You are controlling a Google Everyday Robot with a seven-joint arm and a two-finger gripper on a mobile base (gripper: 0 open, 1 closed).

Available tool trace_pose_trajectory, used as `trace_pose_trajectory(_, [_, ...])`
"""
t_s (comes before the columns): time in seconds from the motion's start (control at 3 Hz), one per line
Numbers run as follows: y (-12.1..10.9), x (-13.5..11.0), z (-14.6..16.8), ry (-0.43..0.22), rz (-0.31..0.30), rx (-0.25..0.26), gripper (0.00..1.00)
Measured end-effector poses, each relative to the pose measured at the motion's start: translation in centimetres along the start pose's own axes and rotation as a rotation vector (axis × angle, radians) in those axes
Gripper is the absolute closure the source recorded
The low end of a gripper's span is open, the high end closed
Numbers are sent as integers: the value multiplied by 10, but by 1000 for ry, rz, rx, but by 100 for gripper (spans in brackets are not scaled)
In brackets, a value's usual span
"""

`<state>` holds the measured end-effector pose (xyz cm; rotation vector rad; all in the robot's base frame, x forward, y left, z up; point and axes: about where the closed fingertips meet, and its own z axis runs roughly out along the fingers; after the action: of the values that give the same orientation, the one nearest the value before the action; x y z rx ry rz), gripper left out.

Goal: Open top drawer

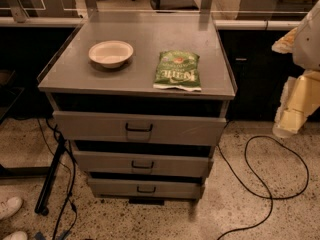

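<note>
The top drawer (pixel 90 126) is the widest of three grey metal drawers in a grey cabinet, with a small black pull handle (pixel 139 128) at its centre. A dark gap shows above its front. Two narrower drawers, the middle drawer (pixel 100 162) and the bottom drawer (pixel 115 187), sit below it with like handles. My arm and gripper (pixel 292 111) show as pale white and yellowish parts at the right edge, well to the right of the cabinet and apart from the handle.
On the cabinet top (pixel 145 44) lie a white bowl (pixel 111 53) and a green chip bag (pixel 177 70). Black cables (pixel 260 184) loop on the speckled floor at right; more cables and a black stand leg (pixel 52 176) are at left. White shoes (pixel 10 206) are at the bottom left.
</note>
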<state>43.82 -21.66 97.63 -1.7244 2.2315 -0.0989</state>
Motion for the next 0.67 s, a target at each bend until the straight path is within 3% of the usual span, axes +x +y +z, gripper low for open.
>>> trace_pose_trajectory(0.33, [0, 0, 0, 0, 0, 0, 0])
trace_pose_trajectory(0.67, [13, -13, 35, 26, 26, -13, 0])
